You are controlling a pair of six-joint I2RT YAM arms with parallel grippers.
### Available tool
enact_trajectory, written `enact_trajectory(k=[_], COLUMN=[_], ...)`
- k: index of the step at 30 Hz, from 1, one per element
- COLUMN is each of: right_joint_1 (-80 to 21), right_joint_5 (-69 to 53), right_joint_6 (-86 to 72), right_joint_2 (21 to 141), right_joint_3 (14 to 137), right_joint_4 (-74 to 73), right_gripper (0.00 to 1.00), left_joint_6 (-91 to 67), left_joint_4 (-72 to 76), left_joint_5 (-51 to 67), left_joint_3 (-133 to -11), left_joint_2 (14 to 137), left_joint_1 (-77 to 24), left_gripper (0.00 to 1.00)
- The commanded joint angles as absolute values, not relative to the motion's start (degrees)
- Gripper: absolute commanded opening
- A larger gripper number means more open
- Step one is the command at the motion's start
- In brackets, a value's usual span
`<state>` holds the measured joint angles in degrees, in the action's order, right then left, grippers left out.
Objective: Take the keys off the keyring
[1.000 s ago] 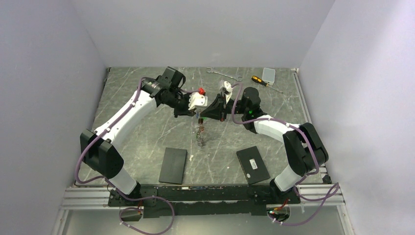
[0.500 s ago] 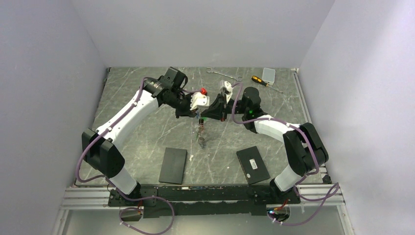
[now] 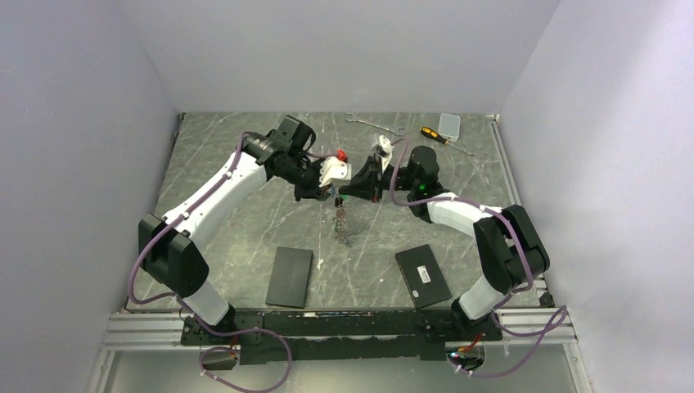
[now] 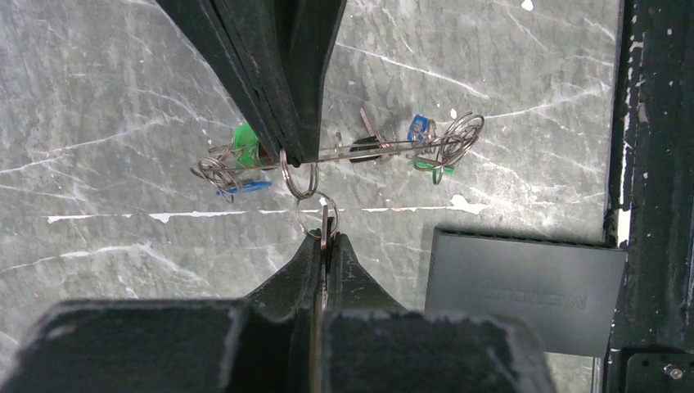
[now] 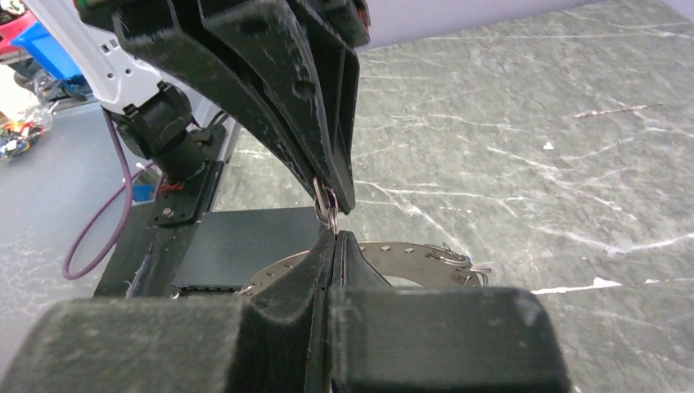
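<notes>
Clenching: left pincer (image 4: 326, 239) on a small ring (image 4: 326, 221), right pincer (image 5: 336, 236) on keyring (image 5: 401, 252); box (image 4: 524, 278) lettering illegible.

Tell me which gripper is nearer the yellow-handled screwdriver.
Right. The right gripper is left of the screwdriver and closer to the arm bases. The left gripper meets it tip to tip from the far side, farther left.

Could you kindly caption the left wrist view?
Left gripper and right gripper, shut tip to tip on small rings; the keyring with its keys hangs edge-on.
</notes>
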<state>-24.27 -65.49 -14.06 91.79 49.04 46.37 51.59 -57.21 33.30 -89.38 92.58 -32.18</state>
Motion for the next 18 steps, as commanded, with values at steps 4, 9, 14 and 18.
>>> enact_trajectory(k=[4,9,14,18], right_joint_1=[-23.0,-23.2,-22.7,-21.6], right_joint_5=[-62.2,-61.0,-61.5,-62.6], right_joint_6=[-14.9,-13.5,-6.4,-1.4], right_joint_2=[93.0,94.0,92.5,91.2], right_joint_3=[42.7,40.4,41.7,42.8], right_joint_4=[60.2,65.6,58.0,50.3], right_gripper=[0.0,0.08,0.12,0.24], left_joint_6=[47.3,47.3,48.1,48.5], left_joint_4=[-58.3,-59.0,-59.1,-60.7], left_joint_5=[34.4,36.0,35.7,35.7], left_joint_3=[-94.9,-97.1,-98.3,-101.2], left_joint_2=[92.2,94.3,95.0,97.1], left_joint_1=[-32.1,-32.5,-32.5,-32.6], left_gripper=[0.0,0.0,0.0,0.0])
